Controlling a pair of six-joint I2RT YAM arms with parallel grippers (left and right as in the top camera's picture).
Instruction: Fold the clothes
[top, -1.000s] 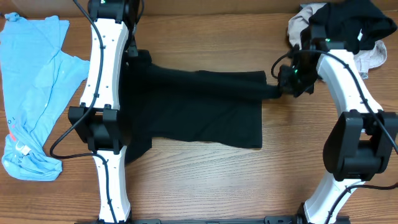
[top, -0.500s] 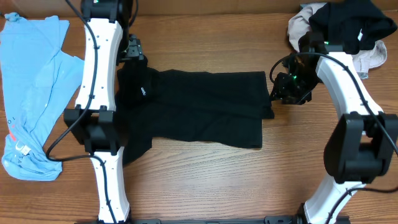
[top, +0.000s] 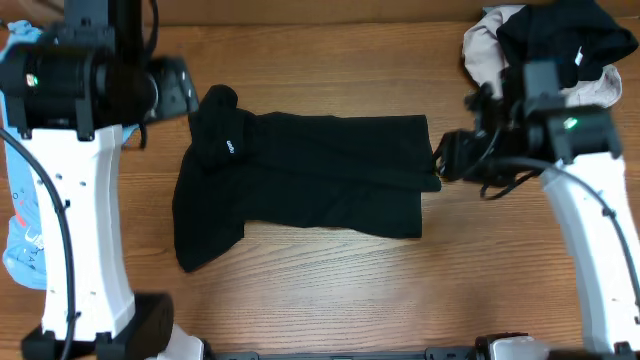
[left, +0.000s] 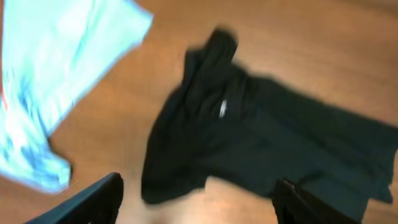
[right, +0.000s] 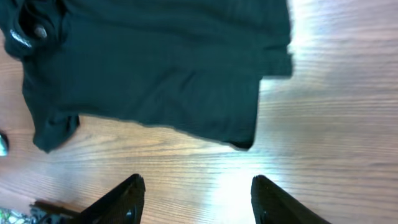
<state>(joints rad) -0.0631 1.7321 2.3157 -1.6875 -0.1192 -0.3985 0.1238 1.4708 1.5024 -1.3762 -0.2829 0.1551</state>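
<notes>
The clothes (top: 310, 180), a black garment with a small white label (top: 228, 147), lie spread on the wooden table, folded over along the far edge. My left gripper (top: 178, 90) hangs raised and blurred beyond the garment's far left corner. In the left wrist view that gripper (left: 198, 205) is open and holds nothing, with the garment (left: 249, 137) far below it. My right gripper (top: 452, 160) hovers just off the garment's right edge. Its jaws (right: 199, 200) stand open over bare wood, and the garment (right: 155, 68) lies ahead of them.
A light blue shirt (left: 50, 74) lies at the table's left side, mostly hidden under my left arm in the overhead view. A heap of beige and black clothing (top: 545, 45) sits at the back right corner.
Both grippers have opened and let go of the garment, then lifted up and away from it. The garment's pulled right edge and left corner have dropped onto the table.
</notes>
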